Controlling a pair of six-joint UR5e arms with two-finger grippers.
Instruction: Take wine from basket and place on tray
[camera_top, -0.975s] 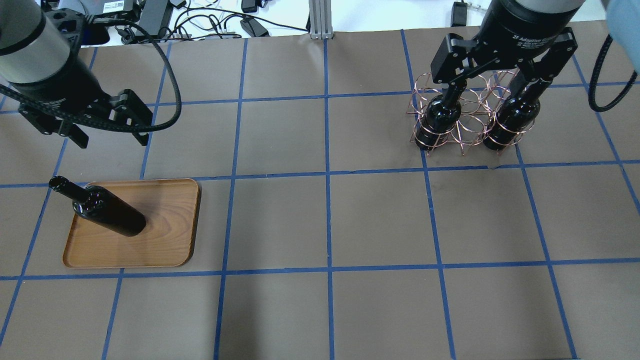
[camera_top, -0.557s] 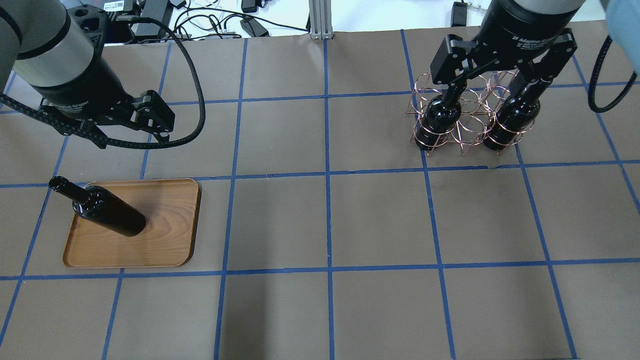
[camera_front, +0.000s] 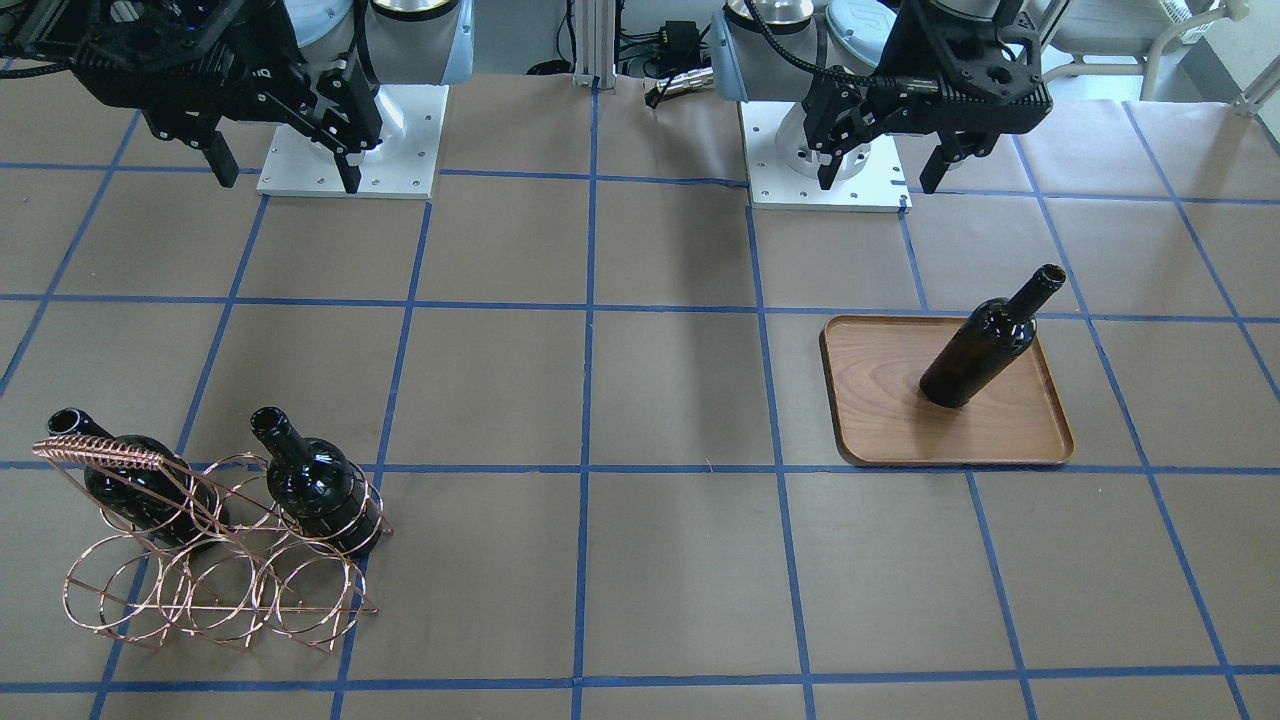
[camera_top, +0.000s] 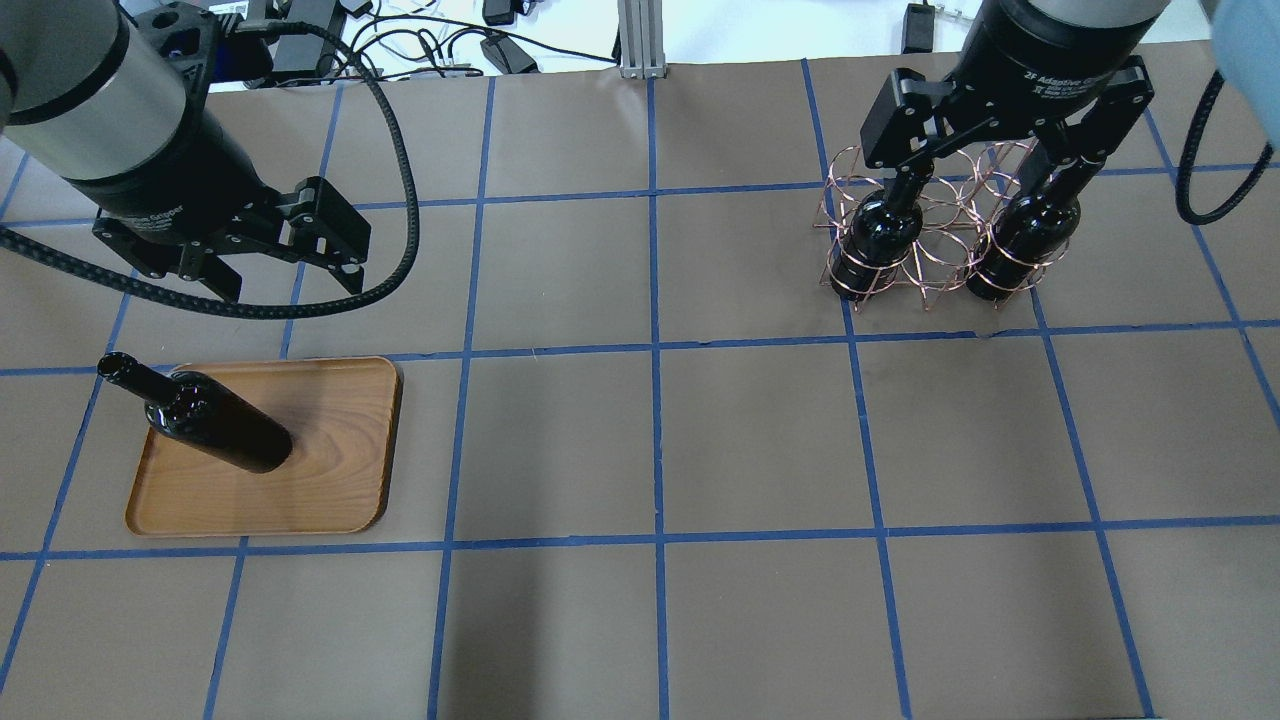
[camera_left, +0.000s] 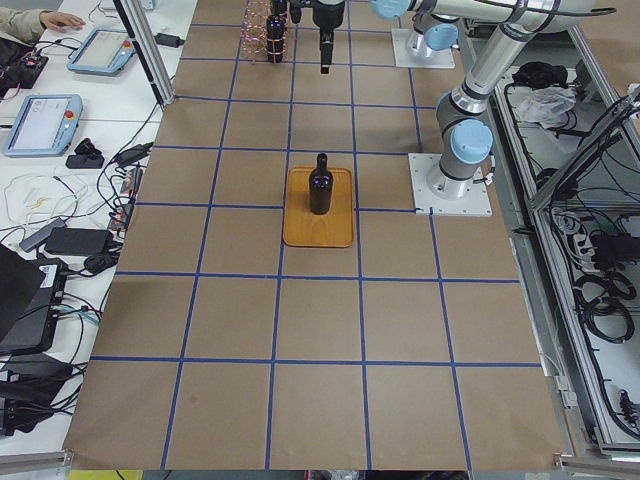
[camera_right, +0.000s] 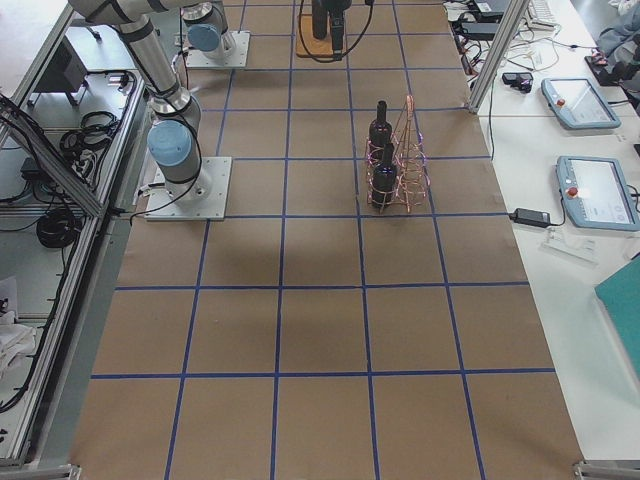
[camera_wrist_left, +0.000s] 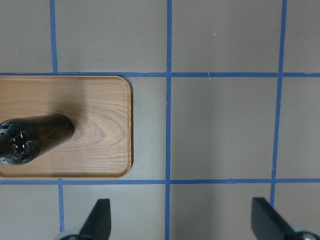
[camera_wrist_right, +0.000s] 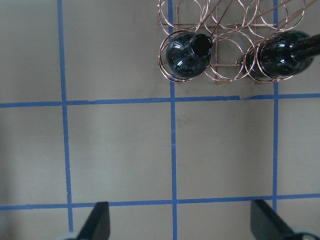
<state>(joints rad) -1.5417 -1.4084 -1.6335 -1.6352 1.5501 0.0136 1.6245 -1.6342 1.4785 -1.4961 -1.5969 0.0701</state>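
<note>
One wine bottle (camera_top: 215, 425) stands upright on the middle of the wooden tray (camera_top: 335, 480); it also shows in the front view (camera_front: 985, 340) and the left wrist view (camera_wrist_left: 30, 140). My left gripper (camera_top: 290, 285) is open and empty, high up, beyond the tray's far right part. The copper wire basket (camera_top: 925, 235) holds two more bottles (camera_top: 875, 235) (camera_top: 1020, 245) in its end rings, with empty rings between them. My right gripper (camera_top: 985, 185) is open and empty, high above the table; in its wrist view the basket (camera_wrist_right: 225, 30) lies ahead of the fingers.
Brown paper with a blue tape grid covers the table (camera_top: 650, 450). Cables and power bricks (camera_top: 430, 40) lie beyond the far edge, next to an aluminium post (camera_top: 640, 40). The arms' base plates (camera_front: 350, 140) (camera_front: 825, 170) sit at the robot's side.
My left arm has shifted a little to the right, to beyond the tray's far right part. The right arm, bottles and basket have not moved.
</note>
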